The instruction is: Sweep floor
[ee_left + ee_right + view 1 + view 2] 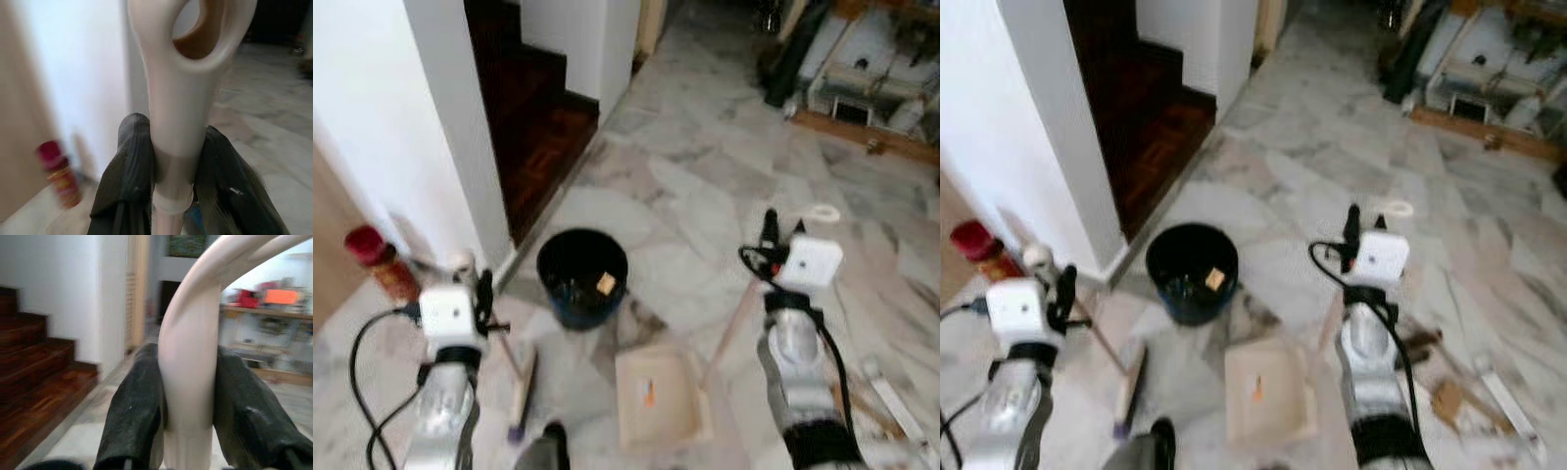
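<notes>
One broom, one dustpan, seemingly one bin.

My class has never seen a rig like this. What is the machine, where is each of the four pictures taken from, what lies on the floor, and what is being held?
This is a humanoid robot with two silver arms, each ending in two black fingers. The two wide pictures come from cameras on its head, looking down. The two close pictures come from cameras on its wrists.

On the marble floor stand a black bucket and a cream dustpan. A red-capped can stands by the white wall; wooden stairs rise beyond.

The left gripper is shut on the broom handle; the broom head rests on the floor. The right gripper is shut on the dustpan handle.
</notes>
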You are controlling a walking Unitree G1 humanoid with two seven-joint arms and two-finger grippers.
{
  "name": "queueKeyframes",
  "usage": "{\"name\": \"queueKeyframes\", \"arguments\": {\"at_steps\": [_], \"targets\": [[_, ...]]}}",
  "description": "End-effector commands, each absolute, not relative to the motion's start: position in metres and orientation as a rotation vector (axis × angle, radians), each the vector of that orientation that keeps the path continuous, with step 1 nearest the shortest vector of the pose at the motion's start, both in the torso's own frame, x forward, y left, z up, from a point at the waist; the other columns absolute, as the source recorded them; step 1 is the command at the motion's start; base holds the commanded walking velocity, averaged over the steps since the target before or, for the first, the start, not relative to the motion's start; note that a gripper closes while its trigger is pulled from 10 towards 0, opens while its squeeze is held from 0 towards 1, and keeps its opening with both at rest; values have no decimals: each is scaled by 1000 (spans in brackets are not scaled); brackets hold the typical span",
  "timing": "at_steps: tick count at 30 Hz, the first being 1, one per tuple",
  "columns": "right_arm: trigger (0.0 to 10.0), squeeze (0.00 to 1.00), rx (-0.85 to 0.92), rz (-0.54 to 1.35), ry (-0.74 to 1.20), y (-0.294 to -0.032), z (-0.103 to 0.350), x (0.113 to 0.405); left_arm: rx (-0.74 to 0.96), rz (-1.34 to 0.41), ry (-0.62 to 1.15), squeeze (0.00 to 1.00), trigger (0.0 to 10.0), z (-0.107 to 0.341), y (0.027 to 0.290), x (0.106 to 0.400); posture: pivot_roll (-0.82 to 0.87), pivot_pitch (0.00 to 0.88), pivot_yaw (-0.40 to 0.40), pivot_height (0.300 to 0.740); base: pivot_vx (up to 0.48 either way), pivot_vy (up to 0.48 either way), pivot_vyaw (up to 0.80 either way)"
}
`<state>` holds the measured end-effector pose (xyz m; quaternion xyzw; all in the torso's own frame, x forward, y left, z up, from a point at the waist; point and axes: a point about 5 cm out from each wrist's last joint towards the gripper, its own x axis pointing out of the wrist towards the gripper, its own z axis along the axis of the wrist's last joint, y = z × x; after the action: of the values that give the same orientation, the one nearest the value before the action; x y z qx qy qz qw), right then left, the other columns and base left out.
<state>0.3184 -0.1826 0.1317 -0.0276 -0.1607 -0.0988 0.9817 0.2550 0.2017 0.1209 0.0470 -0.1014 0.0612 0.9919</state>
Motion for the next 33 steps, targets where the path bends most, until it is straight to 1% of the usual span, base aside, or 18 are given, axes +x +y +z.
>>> {"name": "queueKeyframes", "arguments": {"at_steps": [1,16,22,25,30,33], "targets": [[10000,0,-47,-207,-326,-184,131,317,113,129,-221,0,10000,123,203,252,158,131,-115,740,-247,0,0],[10000,0,-62,-211,-316,-184,129,318,112,124,-211,0,10000,122,202,254,159,124,-117,740,0,0,0],[10000,0,-52,-225,-280,-192,119,317,101,105,-209,0,10000,120,197,259,157,120,-119,740,0,0,0],[10000,0,24,-294,-250,-206,113,316,96,91,-220,0,10000,123,195,267,157,101,-110,740,0,0,0],[10000,0,75,-336,-247,-214,113,317,98,70,-233,0,10000,127,193,276,159,78,-93,740,0,0,0],[10000,0,76,-333,-243,-211,111,318,106,52,-230,0,10000,126,194,279,165,44,-73,740,0,0,0]]}}
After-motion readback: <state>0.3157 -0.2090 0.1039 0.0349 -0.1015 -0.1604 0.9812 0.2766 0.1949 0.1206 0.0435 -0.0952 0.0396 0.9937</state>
